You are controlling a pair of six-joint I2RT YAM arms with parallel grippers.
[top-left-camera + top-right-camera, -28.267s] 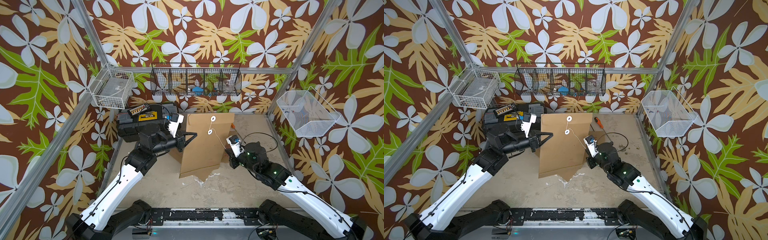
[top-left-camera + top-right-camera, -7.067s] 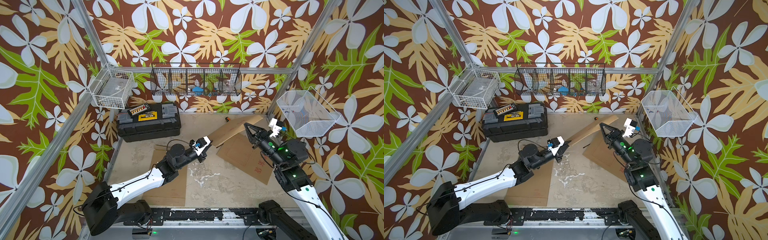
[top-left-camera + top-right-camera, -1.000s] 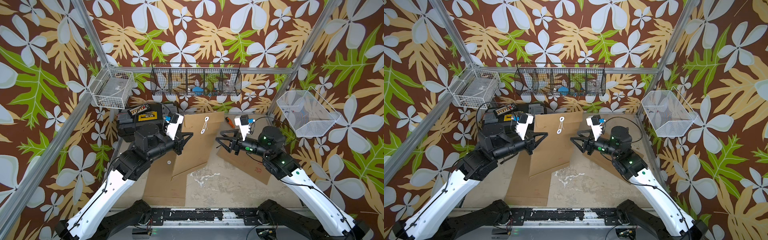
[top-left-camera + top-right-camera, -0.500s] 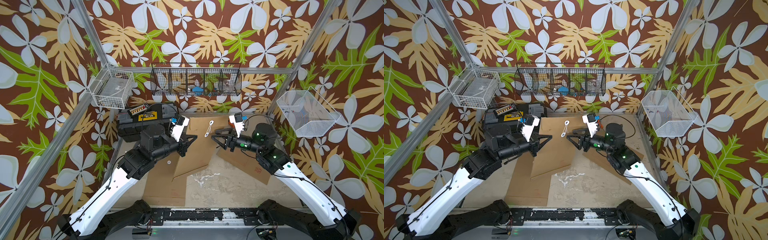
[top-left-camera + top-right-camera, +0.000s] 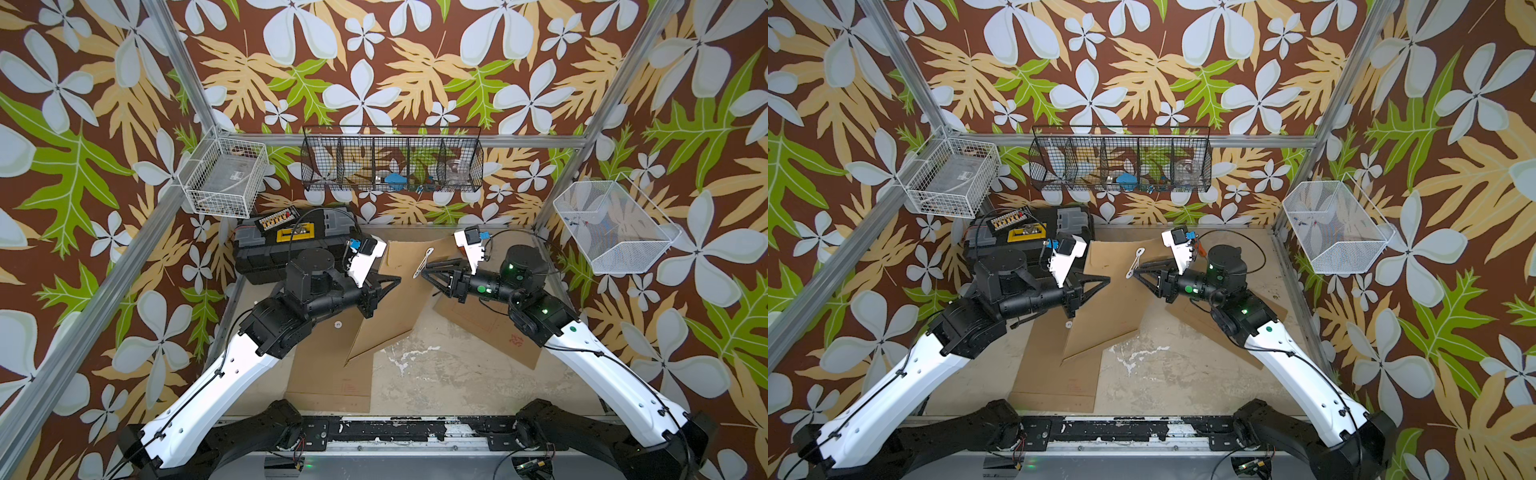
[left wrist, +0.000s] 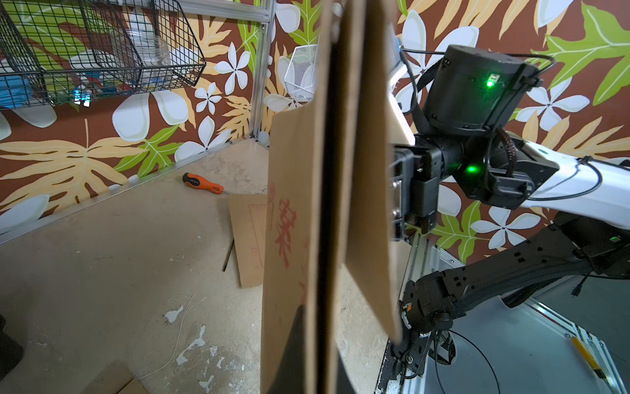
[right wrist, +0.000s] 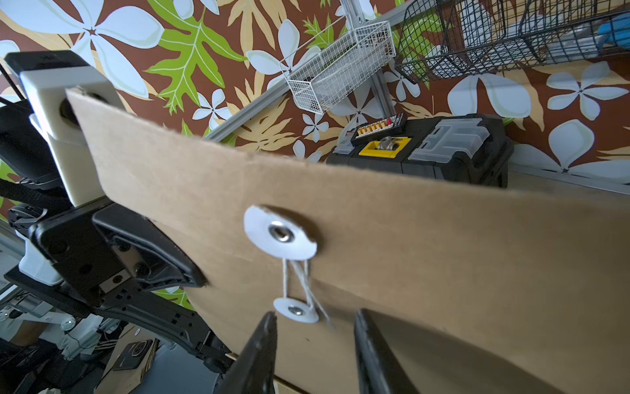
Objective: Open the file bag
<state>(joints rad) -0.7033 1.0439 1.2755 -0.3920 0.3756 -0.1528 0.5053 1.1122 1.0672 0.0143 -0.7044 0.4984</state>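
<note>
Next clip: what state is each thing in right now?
file bag, held up, flap closed
string, looped on the lower disc
left gripper, shut on file bag's edge
right gripper, open at the string
toolbox, lid shut
screwdriver, lying flat

Two arms, alike: the glossy white-shelled left arm (image 5: 245, 368) and right arm (image 5: 602, 365), with matte black joint housings (image 5: 282, 328) and thin black cables (image 5: 219, 373) clipped along the shells. White wrist camera blocks (image 5: 363, 259) carry small blue plugs (image 5: 354, 245); green status lights (image 5: 482, 288) glow on the right wrist. Left gripper (image 5: 397, 282) and right gripper (image 5: 424, 269) are black, with triangular frames.
</note>
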